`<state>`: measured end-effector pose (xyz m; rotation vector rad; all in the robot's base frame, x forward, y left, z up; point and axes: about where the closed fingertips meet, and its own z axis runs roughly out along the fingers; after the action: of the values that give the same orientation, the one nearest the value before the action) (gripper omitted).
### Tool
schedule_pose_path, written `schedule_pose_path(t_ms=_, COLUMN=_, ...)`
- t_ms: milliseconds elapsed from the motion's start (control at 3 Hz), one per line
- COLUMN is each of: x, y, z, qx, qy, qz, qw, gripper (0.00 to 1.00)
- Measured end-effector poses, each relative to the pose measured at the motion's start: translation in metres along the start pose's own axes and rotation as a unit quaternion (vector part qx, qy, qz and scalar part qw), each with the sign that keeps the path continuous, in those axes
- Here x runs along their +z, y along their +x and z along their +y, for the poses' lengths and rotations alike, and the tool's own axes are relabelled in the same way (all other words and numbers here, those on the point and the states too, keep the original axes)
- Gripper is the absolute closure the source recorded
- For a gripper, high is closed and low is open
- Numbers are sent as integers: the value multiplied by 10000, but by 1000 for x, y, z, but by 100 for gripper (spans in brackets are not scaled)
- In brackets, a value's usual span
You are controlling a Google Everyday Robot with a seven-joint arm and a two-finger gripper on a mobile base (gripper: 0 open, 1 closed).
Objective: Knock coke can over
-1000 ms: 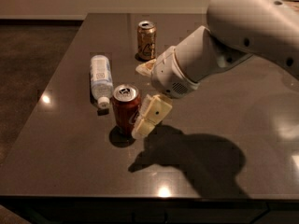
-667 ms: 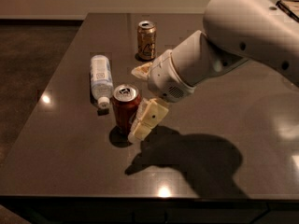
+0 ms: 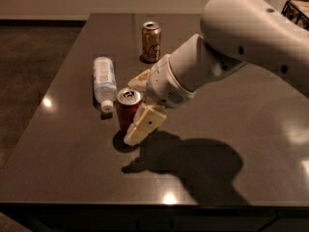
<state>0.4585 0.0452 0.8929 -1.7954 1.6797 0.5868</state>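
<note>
The red coke can (image 3: pixel 125 111) stands upright on the dark table (image 3: pixel 67 158), left of the middle. My gripper (image 3: pixel 133 111) is open and sits right against the can's right side. One cream finger (image 3: pixel 144 125) reaches down in front of the can. The other finger (image 3: pixel 139 79) shows just behind the can. The can's silver top is visible. The big white arm comes in from the upper right and hides the table behind it.
A clear plastic bottle (image 3: pixel 104 80) with a white label lies on its side just left of the coke can. A gold-brown can (image 3: pixel 151 41) stands upright further back. A wire basket (image 3: pixel 297 7) is at the far right corner. The table's left edge is near.
The arm has shifted a little to the left, closer against the coke can. The can still stands upright in the same spot.
</note>
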Motion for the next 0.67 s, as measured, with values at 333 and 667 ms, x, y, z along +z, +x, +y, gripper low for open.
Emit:
schedule_pose_path(t_ms=333, x=-1, y=-3, z=-4, qx=105, qy=-41, qz=22, qw=9999, gripper=41)
schedule_pose_path(t_ms=667, x=-6, y=-6, z=-9, qx=205, qy=-68, qz=36, qw=9998, gripper=65)
